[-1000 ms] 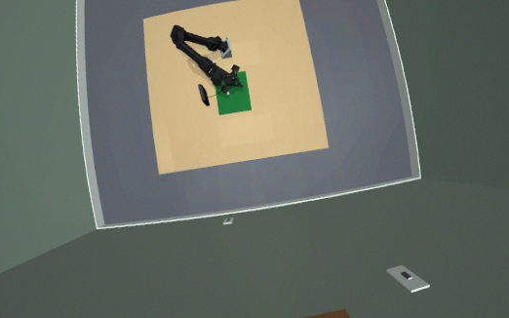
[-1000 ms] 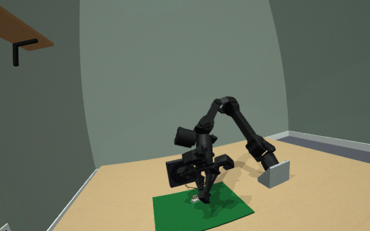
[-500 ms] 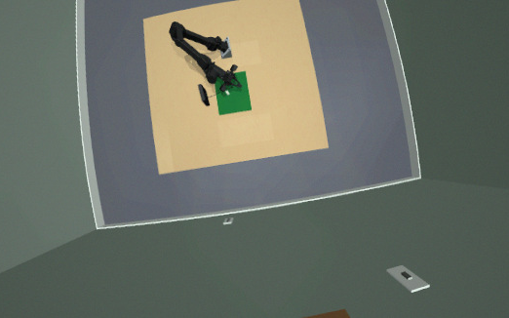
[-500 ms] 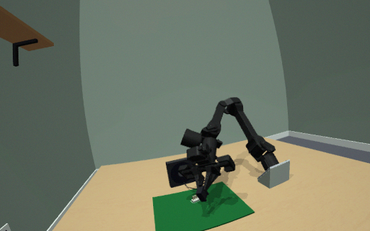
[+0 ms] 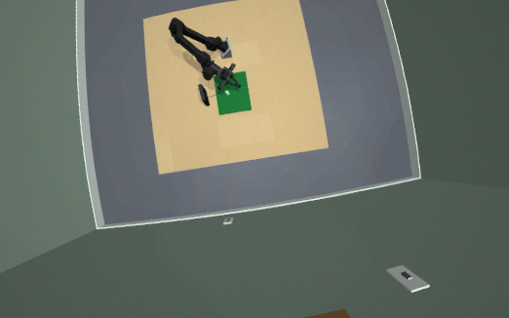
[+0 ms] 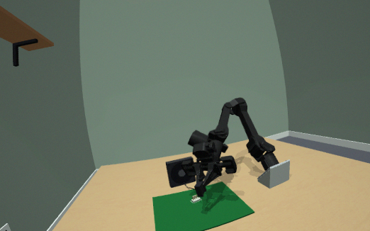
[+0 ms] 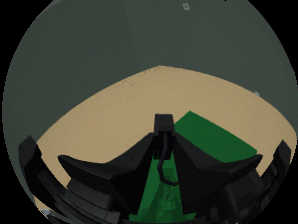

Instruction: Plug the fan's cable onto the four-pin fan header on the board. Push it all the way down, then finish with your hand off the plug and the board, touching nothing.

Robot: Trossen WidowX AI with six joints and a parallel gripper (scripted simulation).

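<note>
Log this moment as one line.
gripper: shut on plug | plug: at header on board | fan: beside board | release: pending

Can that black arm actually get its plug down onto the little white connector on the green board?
Probably yes: the gripper, shut on the plug, hangs right over the header on the board, and nothing shows between them.

We see an arm [image 6: 244, 122] that is matte black all over — chunky rounded links joined by thick cylindrical joints. It rises from a light grey wedge-shaped base [image 6: 276, 174] with a slanted face. The wrist carries a bulky drum-like housing [image 6: 200, 142] above a wide black crossbar. The gripper [image 6: 200, 191] has two slim black fingers tapering to narrow tips — from the wrist camera their broad, wing-shaped roots fill the lower view.
</note>
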